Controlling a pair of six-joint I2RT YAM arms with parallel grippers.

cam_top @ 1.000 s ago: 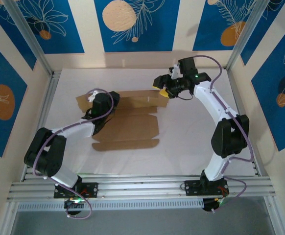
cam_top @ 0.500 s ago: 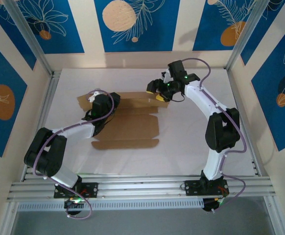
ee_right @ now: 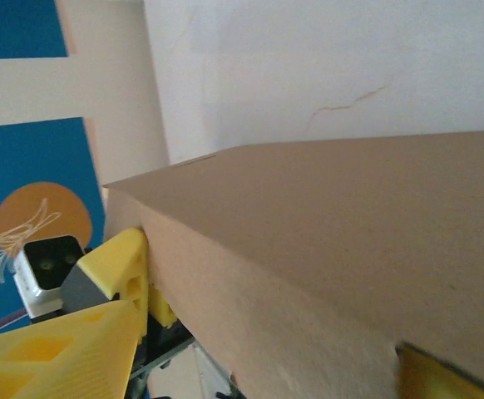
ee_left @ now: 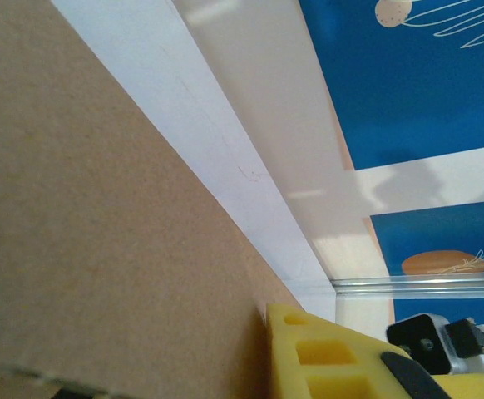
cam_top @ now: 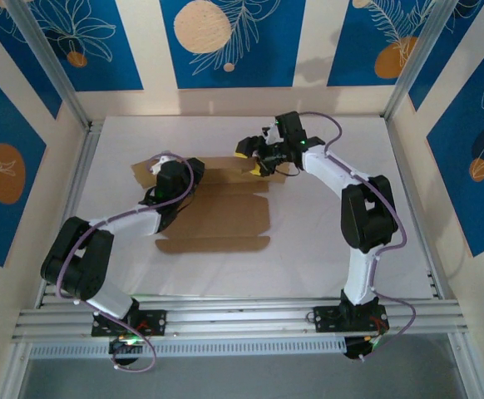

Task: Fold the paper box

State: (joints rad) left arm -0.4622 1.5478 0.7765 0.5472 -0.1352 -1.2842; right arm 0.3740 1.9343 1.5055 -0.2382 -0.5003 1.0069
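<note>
Brown corrugated cardboard, die-cut with flaps and tabs: the paper box [cam_top: 225,218] lies mostly flat on the white table [cam_top: 325,258], left of centre. Its long side runs left to right.

Left end, far strip: the left gripper [cam_top: 160,172] sits on the far left corner of the sheet. In the left wrist view the paper box [ee_left: 101,208] runs down beside one yellow foam finger [ee_left: 308,362] and covers the place where the other would be. The sheet therefore seems to lie between nearly closed jaws. Judgement: a pinch on that panel, meant to pin the left end while the other end is worked.

Middle: the near panels rest flat, with one long narrow flap along the near edge. Neither gripper is on them.

Right end, far strip: the right gripper [cam_top: 254,161] is at the far right corner, jaws standing wide apart. In the right wrist view a raised fold of the paper box [ee_right: 350,233] passes between the yellow fingers [ee_right: 121,266], one of them just beside the fold's corner. Whether either finger presses on the cardboard cannot be told. Judgement: it is set astride this wall to stand it up along its crease. The folding looks early, since no walls are closed yet.

Writing: none readable. The cardboard is unprinted. The blue wall panels [cam_top: 225,37] carry orange discs and white leaf outlines, no words. No brand is legible on the arms.
</note>
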